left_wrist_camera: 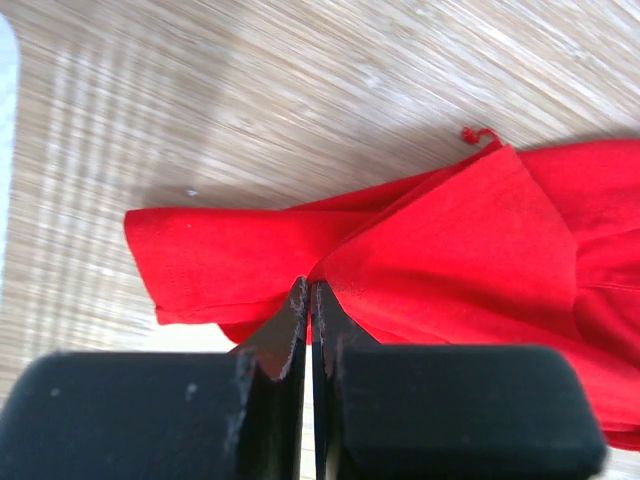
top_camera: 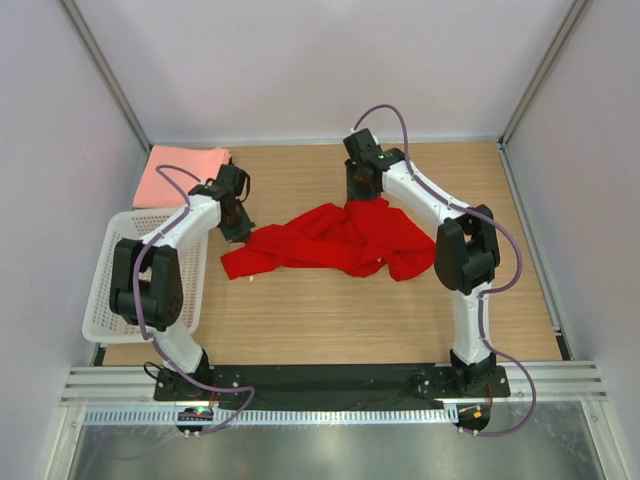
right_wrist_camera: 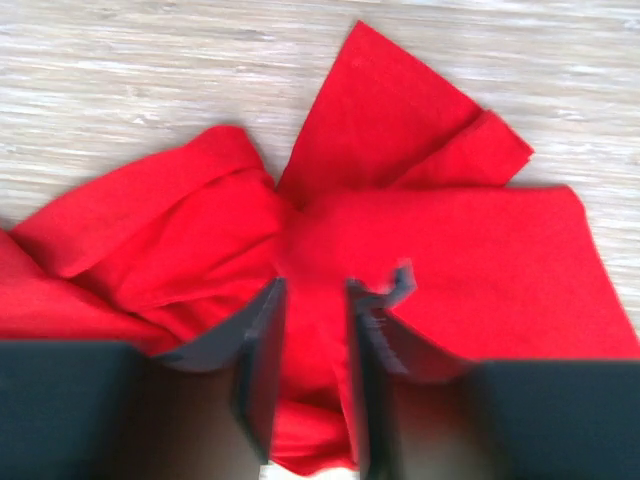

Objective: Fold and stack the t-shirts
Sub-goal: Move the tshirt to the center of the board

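Red t-shirt (top_camera: 335, 240) lies mid-table, crumpled and spread left to right, not folded. Collar and sleeves are hard to pick out in the bunching. A loose red thread (left_wrist_camera: 478, 133) sticks out at one edge in the left wrist view.

Left gripper (left_wrist_camera: 309, 292) is at the shirt's left end, jaws pressed together on a gathered fold. The creases run straight into the tips, so it reads as a pinch on the cloth. From the top view the tips are hidden under the wrist.

Right gripper (right_wrist_camera: 314, 290) is at the shirt's back edge. Jaws are slightly parted with red cloth showing in the gap. Can't tell whether the fingers touch the cloth. That view is blurred and its lower edge cuts off the shirt.

Pink folded shirt (top_camera: 180, 172) sits flat in the back-left corner, well apart from the red one, partly crossed by the left arm's cable.

White mesh basket (top_camera: 105, 290) is at the left edge of the wooden table (top_camera: 300, 320), just in front of the pink shirt. The left arm (top_camera: 150, 285) covers its right side, and the contents can't be made out.
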Available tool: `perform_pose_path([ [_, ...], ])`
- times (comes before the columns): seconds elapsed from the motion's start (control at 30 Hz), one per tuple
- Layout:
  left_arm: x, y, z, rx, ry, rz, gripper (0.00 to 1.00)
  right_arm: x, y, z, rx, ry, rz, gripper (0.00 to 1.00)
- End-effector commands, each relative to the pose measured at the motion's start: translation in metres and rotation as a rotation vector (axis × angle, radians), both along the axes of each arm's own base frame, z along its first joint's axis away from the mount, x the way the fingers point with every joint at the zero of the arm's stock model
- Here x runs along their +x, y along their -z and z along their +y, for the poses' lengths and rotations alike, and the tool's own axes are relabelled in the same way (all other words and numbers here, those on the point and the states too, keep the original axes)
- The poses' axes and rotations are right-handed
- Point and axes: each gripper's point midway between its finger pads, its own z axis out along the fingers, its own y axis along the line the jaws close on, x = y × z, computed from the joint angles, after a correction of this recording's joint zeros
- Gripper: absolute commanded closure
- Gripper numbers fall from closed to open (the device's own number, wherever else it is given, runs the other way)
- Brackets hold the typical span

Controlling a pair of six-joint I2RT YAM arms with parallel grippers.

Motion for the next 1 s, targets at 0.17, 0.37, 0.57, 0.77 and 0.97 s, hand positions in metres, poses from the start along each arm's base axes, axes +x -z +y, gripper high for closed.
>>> perform_pose_path([
  [0.17, 0.01, -0.012, 0.009, 0.031, 0.007, -0.027, 1.0, -0.005, -0.045, -0.083, 0.0, 0.322, -0.026, 0.59],
  [0.37, 0.007, -0.007, 0.005, 0.013, 0.013, -0.016, 1.0, 0.015, -0.015, -0.127, 0.046, 0.404, 0.019, 0.61],
  [0.57, 0.007, -0.007, -0.001, -0.019, 0.026, -0.017, 1.0, 0.041, 0.024, -0.125, -0.04, 0.275, 0.032, 0.61],
  [0.77, 0.006, -0.006, -0.003, -0.033, 0.03, -0.017, 1.0, 0.05, 0.057, -0.118, -0.052, 0.169, 0.057, 0.63],
  [0.97, 0.006, -0.005, -0.004, -0.039, 0.035, -0.015, 1.0, 0.052, 0.074, -0.126, -0.103, 0.147, 0.064, 0.63],
])
